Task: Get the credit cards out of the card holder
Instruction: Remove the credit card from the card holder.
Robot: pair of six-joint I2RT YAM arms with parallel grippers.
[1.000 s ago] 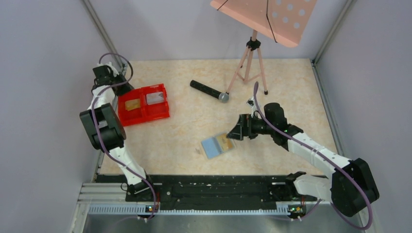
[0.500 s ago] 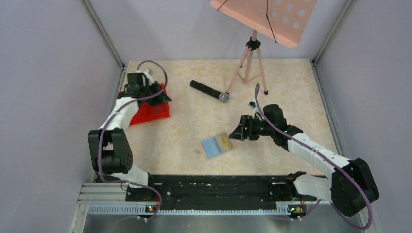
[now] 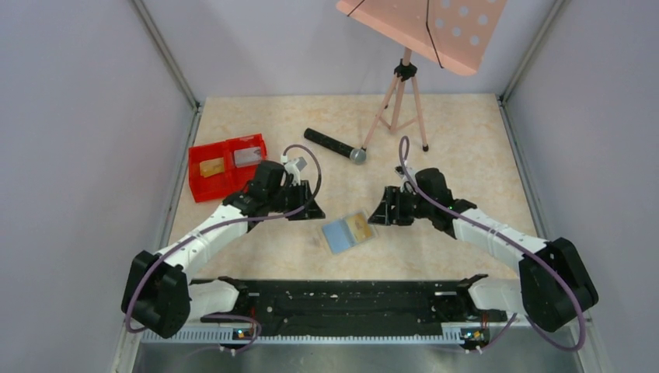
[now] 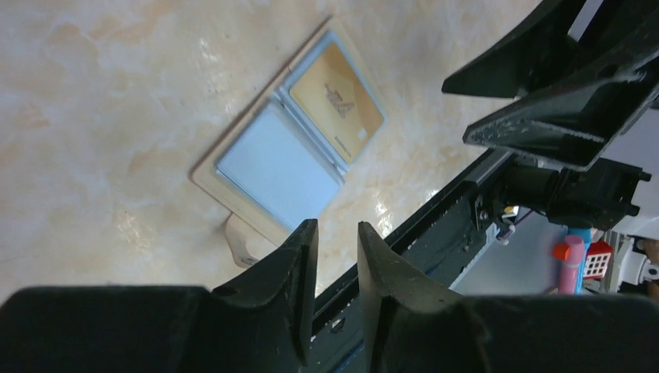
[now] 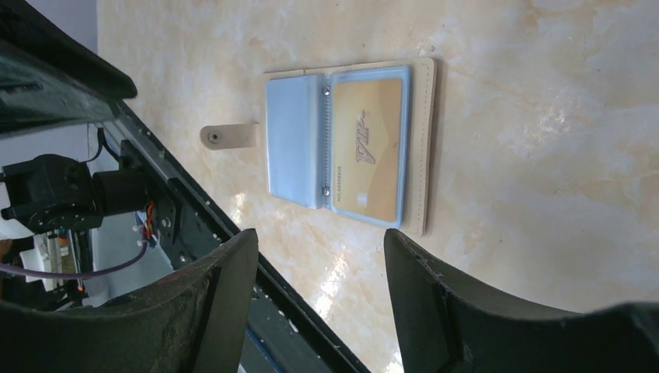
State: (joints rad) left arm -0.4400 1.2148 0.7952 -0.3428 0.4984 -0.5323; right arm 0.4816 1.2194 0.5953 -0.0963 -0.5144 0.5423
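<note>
The open card holder (image 3: 349, 232) lies mid-table, its gold card (image 3: 359, 227) seemingly sleeved on the right; the barely parted, empty left gripper (image 4: 336, 233) should pin it while the part-open right gripper (image 5: 319, 241) slides the card out.

Pale grey-lilac walls (image 3: 70, 116), metal corner posts (image 3: 167, 58), beige marbled tabletop (image 3: 474, 148), pink perforated board (image 3: 458, 31) on tripod (image 3: 400, 97)

Legible marking, one item: dark slanted script, apparently "VIP", printed on the gold credit card (image 5: 367, 148). The card sits in one panel of the card holder (image 5: 295, 136), just ahead of the right gripper (image 5: 319, 245). Fine print along the card's edge is too small to read.
</note>
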